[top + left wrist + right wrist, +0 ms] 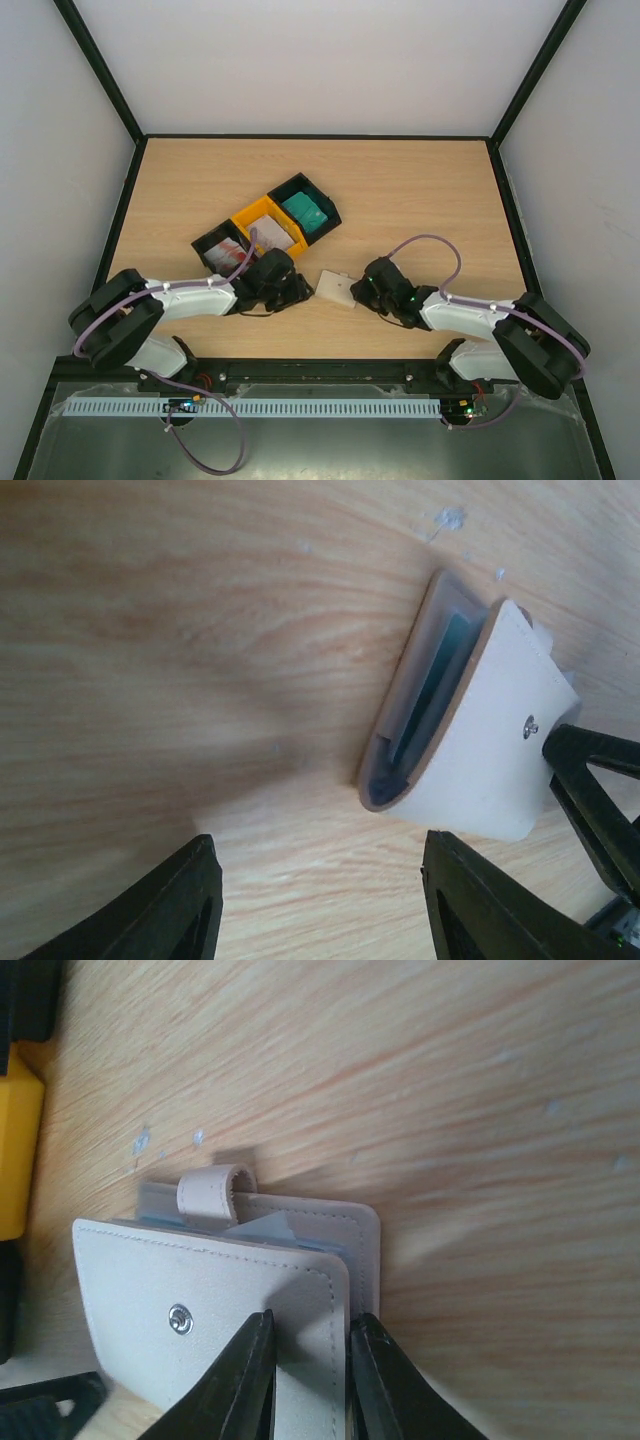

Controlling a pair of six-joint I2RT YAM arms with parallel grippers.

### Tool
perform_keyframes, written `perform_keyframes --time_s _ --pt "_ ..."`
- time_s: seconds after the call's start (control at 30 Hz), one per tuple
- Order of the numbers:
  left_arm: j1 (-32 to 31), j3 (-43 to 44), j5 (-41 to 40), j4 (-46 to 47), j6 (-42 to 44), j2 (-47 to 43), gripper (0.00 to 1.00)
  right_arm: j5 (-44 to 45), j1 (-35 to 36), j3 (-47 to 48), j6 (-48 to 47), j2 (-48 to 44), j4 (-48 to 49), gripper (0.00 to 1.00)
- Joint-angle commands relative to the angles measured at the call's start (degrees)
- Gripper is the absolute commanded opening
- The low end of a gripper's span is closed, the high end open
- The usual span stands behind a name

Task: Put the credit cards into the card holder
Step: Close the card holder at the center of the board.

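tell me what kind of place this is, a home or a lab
Most likely a robotics lab test cell, not a home: a wooden table enclosed by plain white panels in a black frame, two robot arms bolted at its near edge, and black and yellow trays beside a card holder.

No text, label, brand, number or sign can be read anywhere, neither on the wallet (pixel 150 1280) nor the trays (pixel 256 212).
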Motion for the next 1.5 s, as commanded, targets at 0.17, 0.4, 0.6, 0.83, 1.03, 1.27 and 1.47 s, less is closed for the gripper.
perform_keyframes --time_s 0.17,0.4,0.6,0.83,1.03,1.27,1.47 --pt "-1.0 0.1 1.6 5.2 -3.3 0.6 0.57 -2.2 6.2 3.3 5.4 -0.3 2.7 0.28" --pt "-0.9 7.1 -2.2 -2.0 0.4 4.7 0.49 13.3 6.2 11.4 -6.9 -5.9 -16.2 0.41" --pt "-1.0 8.8 -3.0 -4.1 1.0 6.7 0.48 18.0 5.3 14.2 -17.6 -2.6 -17.3 0.45" --pt "-1.7 7.1 -2.2 -4.0 -0.5 5.0 0.54 8.7 4.5 20.3 -32.4 8.7 -13.1 0.44" --pt "-2.0 4.5 -0.6 -1.0 -3.6 4.8 0.64 3.9 1.9 21.5 -37.7 14.5 -9.2 0.42" --pt "-2.2 4.2 0.3 -0.3 -5.2 4.8 0.64 -1.3 1.5 19.3 -36.6 15.6 -10.1 0.27" --pt "-2.4 4.0 1.1 -1.3 -6.2 4.0 0.64 -3.8 1.6 13.2 -32.4 9.4 -11.0 0.24"
